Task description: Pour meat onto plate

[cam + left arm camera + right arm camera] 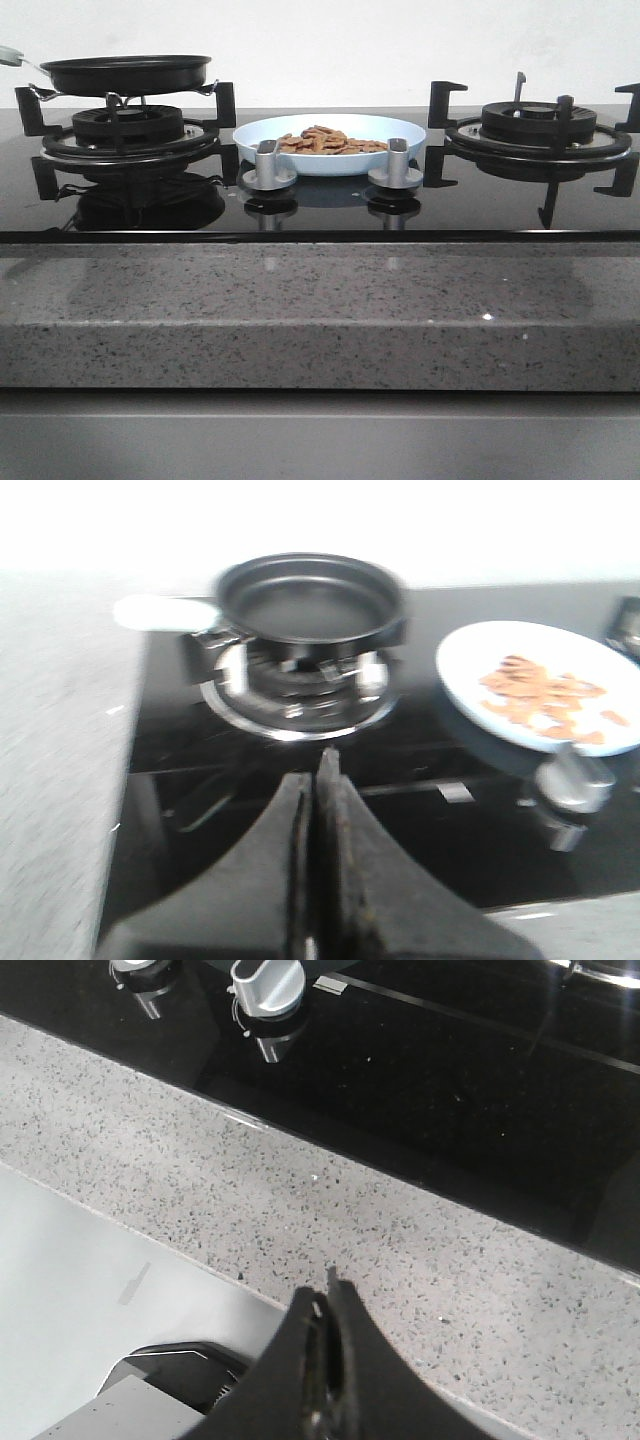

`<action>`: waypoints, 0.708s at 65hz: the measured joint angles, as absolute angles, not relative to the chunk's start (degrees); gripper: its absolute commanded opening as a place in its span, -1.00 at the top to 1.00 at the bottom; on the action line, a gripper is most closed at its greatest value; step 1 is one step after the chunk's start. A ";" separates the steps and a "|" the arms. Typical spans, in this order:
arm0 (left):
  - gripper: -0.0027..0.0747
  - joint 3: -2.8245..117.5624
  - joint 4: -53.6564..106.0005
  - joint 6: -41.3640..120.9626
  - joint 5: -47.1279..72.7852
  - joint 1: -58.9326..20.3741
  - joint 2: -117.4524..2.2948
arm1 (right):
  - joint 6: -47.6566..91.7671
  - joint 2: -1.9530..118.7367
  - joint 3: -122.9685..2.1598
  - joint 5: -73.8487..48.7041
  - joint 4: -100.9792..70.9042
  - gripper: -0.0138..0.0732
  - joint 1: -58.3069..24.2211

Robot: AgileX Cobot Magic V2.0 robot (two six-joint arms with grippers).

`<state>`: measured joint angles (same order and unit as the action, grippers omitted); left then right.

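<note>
The pale blue plate [330, 143] sits on the black hob between the two burners, with the meat [330, 141] heaped in it as small reddish-brown pieces. The plate [470, 670] and meat [545, 700] also show in the left wrist view. The black frying pan [125, 72] rests on the left burner and looks empty in the left wrist view [310, 600]. My left gripper [318, 775] is shut and empty, hanging in front of the left burner. My right gripper [325, 1295] is shut and empty over the speckled counter edge. Neither gripper shows in the front view.
Two silver knobs [268, 165] [397, 163] stand in front of the plate. The right burner [535, 125] has black grate arms. The pan's pale handle [160, 610] points away from the plate. A grey speckled counter [320, 310] runs along the hob's front.
</note>
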<state>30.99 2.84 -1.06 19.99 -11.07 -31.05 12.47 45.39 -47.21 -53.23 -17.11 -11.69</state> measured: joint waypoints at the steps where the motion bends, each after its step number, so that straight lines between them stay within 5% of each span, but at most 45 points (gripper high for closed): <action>1: 0.98 29.84 2.82 -1.06 19.07 -10.75 -30.39 | 12.47 45.39 -47.21 -53.23 -17.11 0.85 -11.69; 22: 0.98 8.28 3.19 -0.90 5.03 -4.19 -14.22 | 12.47 45.39 -47.21 -53.23 -17.11 0.85 -11.69; 46: 0.98 -0.17 3.32 -1.38 3.01 1.16 0.20 | 12.47 45.39 -47.21 -53.23 -17.07 0.85 -11.69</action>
<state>-0.17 3.32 -1.38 3.01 1.16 0.20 12.47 45.39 -47.21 -53.23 -17.07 -11.69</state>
